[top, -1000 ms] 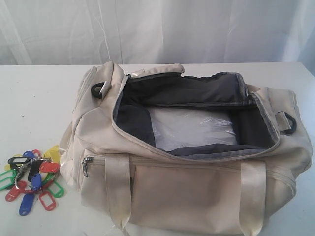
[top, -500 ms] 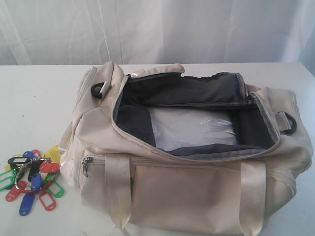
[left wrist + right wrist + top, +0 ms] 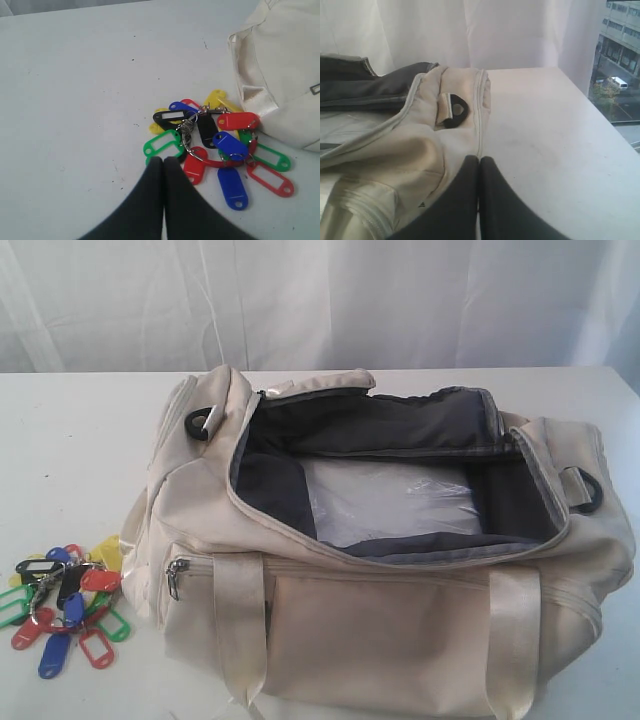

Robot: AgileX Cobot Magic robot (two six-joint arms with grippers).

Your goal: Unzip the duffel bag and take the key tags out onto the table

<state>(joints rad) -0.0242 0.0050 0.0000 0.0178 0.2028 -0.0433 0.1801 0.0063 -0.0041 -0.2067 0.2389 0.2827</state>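
Tags out, bag gaping open

The bunch of small coloured plastic key tags [image 3: 65, 605] lay on the wide white table [image 3: 70, 440] just beside the unzipped cream fabric duffel bag [image 3: 400, 640]. My left jaws and right jaws were pinched shut on nothing, so I reckoned the job was done. White curtain [image 3: 400, 300] behind.
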